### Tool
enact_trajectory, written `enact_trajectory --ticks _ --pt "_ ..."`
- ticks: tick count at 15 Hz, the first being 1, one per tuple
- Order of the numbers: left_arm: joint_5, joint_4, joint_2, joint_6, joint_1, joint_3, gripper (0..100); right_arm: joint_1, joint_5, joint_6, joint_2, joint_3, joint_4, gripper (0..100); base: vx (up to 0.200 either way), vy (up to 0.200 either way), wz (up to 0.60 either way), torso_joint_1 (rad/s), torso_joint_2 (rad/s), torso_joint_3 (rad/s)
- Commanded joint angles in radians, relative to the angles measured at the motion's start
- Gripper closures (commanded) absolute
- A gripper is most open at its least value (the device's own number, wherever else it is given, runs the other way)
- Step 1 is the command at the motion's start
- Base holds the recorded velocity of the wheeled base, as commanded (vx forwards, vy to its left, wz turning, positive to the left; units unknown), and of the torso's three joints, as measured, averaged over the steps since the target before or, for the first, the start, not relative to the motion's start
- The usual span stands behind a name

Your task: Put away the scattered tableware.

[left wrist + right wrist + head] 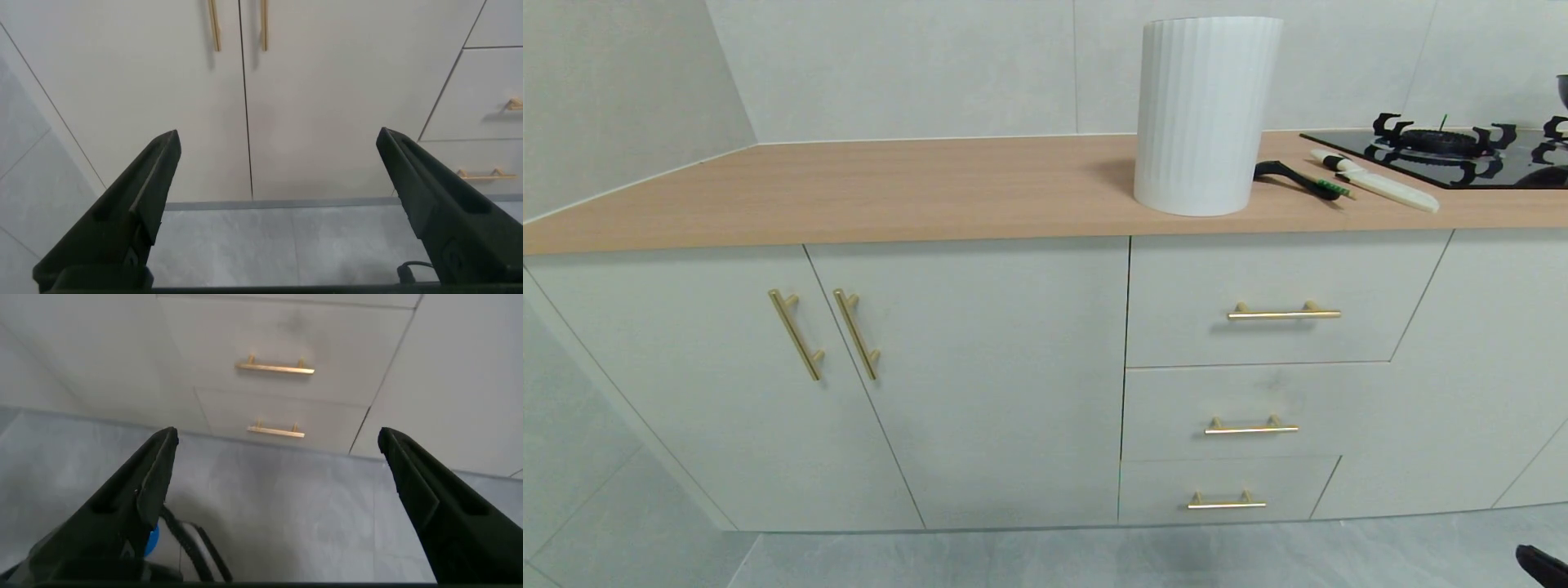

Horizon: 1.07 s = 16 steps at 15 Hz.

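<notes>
Lying on the wooden countertop (890, 184) toward its right end, the scattered tableware consists of a black-handled utensil (1286, 174) with a green tip and, just beside it on the right, a long white knife-shaped piece (1388, 189) with a dark band near its far end. The two lie at a slant and close together; whether they touch cannot be told. The black handle's end sits right against the base of a tall white ribbed container (1205, 114), which stands upright on the counter to their left. The white piece lies along the near edge of a black glass hob (1445, 155) with dark pan supports. Below the counter, under the container and the tableware, is a stack of three closed drawers (1258, 392), each with a horizontal gold handle, and to the left of these are two closed cabinet doors (849, 376) with upright gold handles side by side. The left gripper (278, 139) hangs low before the seam between the doors, above the grey floor (270, 245), jaws spread wide and holding nothing. The right gripper (278, 437) hangs low facing the lower drawers, also spread wide and holding nothing.
</notes>
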Motion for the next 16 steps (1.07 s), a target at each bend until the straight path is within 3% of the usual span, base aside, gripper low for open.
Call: enact_trajectory --ticks 1,8,16 --pt "0.000 0.000 0.001 0.000 0.000 -0.001 0 0.014 0.001 -0.007 0.295 -0.117 -0.003 0 0.000 0.000 0.00 0.000 0.00 0.000" --pt "0.000 0.000 0.001 0.000 0.000 -0.001 0 0.014 -0.001 -0.024 0.771 -0.285 -0.235 0 0.000 0.000 0.00 0.000 0.00 0.000" --pt "0.000 0.000 0.001 0.000 0.000 0.001 0 0.026 -0.010 -0.024 1.171 -0.538 -0.258 0 0.000 0.000 0.00 0.000 0.00 0.000"
